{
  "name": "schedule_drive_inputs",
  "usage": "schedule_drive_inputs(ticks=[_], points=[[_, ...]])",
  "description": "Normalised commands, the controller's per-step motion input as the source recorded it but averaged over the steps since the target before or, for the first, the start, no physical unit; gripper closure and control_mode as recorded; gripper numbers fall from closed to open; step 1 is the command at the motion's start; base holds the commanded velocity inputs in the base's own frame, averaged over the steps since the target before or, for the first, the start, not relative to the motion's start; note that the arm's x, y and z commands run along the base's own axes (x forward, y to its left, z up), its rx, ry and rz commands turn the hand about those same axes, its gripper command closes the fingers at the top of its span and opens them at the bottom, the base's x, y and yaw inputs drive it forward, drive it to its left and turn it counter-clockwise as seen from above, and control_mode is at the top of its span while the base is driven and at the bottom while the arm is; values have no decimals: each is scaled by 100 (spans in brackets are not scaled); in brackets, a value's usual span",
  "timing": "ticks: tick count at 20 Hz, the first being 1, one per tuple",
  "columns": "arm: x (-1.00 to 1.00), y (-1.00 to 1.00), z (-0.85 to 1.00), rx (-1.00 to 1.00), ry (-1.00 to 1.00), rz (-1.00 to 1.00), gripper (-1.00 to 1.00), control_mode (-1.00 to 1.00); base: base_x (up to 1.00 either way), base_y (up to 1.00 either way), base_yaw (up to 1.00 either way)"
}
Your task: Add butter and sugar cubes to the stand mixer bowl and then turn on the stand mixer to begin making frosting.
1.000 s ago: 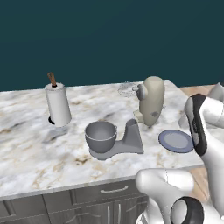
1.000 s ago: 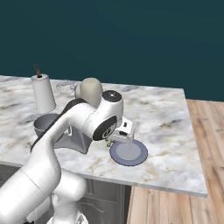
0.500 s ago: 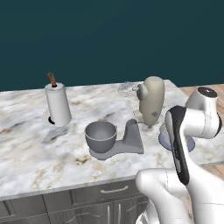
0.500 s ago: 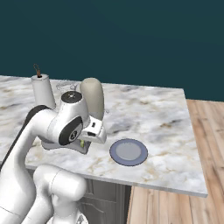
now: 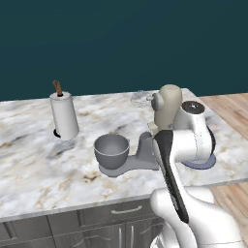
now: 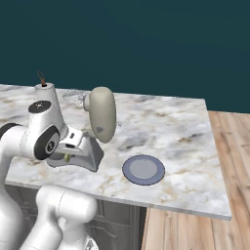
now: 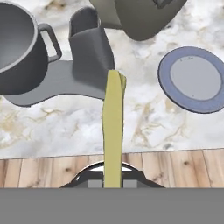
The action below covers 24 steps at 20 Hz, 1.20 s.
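Pale yellow-green butter (image 7: 113,127), grey bowl (image 5: 112,150) — blue-grey plate (image 6: 143,169) on white, tan-veined marble counter (image 5: 34,164).

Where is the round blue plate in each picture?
Left base view: the plate peeks out at right of center, mostly behind the white arm.
Right base view: the plate lies in the open, just below center, on the counter.
Hand view: it sits at upper right.
Shared landmark: the stand mixer beside it.
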Motion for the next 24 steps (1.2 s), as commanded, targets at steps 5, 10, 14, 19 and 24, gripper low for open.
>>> schedule_drive_inputs(ticks=[5, 10, 14, 19, 24], points=[[28, 72, 1, -5, 6, 0, 100, -100, 0, 0, 0], [40, 71, 6, -1, 8, 0, 100, -100, 0, 0, 0], [48, 61, 1, 0, 8, 0, 100, -100, 0, 0, 0], [59, 47, 0, 0, 4, 0, 100, -100, 0, 0, 0], [64, 24, -4, 0, 3, 0, 100, -100, 0, 0, 0]])
